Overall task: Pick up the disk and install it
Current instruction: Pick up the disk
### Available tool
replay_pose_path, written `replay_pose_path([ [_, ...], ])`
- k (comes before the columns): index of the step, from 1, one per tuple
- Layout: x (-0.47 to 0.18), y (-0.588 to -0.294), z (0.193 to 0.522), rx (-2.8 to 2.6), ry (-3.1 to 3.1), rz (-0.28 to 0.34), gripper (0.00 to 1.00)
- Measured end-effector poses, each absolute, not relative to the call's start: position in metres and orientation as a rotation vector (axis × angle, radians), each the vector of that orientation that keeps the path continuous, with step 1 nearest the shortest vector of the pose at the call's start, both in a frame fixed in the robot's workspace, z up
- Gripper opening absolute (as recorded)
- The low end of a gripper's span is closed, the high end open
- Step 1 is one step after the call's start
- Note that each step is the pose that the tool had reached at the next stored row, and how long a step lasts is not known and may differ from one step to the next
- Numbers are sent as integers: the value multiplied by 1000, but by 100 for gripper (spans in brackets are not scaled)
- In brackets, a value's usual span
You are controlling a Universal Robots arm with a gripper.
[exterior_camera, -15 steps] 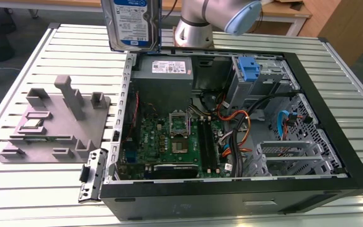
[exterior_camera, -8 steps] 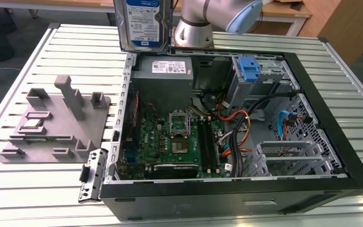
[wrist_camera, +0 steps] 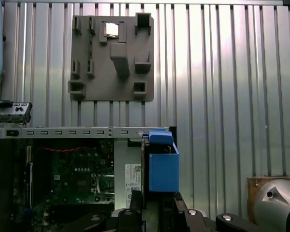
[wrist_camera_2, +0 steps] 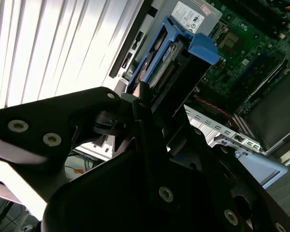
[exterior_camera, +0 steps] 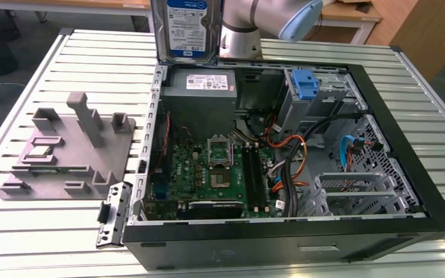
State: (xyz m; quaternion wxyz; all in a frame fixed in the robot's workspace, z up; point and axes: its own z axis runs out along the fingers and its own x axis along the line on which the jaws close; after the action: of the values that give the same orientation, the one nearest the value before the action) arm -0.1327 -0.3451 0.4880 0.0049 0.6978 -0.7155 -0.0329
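Note:
The disk (exterior_camera: pixel 194 29), a silver drive with a blue-and-white label, hangs upright in the air above the back left corner of the open computer case (exterior_camera: pixel 408 174), just in front of the robot arm (exterior_camera: pixel 265 23). In the second wrist view my gripper (wrist_camera_2: pixel 144 99) is shut on the disk (wrist_camera_2: pixel 159 63), whose blue rails run along its edges. In the first wrist view the disk (wrist_camera: pixel 163 166) stands out from the gripper (wrist_camera: pixel 152 205), over the case's edge and next to the power supply.
Inside the case are a grey power-supply box (exterior_camera: pixel 201 87), the motherboard (exterior_camera: pixel 207 168), loose cables (exterior_camera: pixel 300 145) and a drive bay with a blue latch (exterior_camera: pixel 305 86). A grey fixture plate (exterior_camera: pixel 68 147) lies on the slatted table (exterior_camera: pixel 91 52) at the exterior view's left.

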Motion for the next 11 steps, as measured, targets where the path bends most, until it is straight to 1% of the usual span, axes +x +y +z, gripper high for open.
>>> replay_pose_path([
  [6, -127, -346, 488, 2186, -2241, -103, 35],
  [11, -124, -354, 488, 2185, -2241, -103, 35],
])
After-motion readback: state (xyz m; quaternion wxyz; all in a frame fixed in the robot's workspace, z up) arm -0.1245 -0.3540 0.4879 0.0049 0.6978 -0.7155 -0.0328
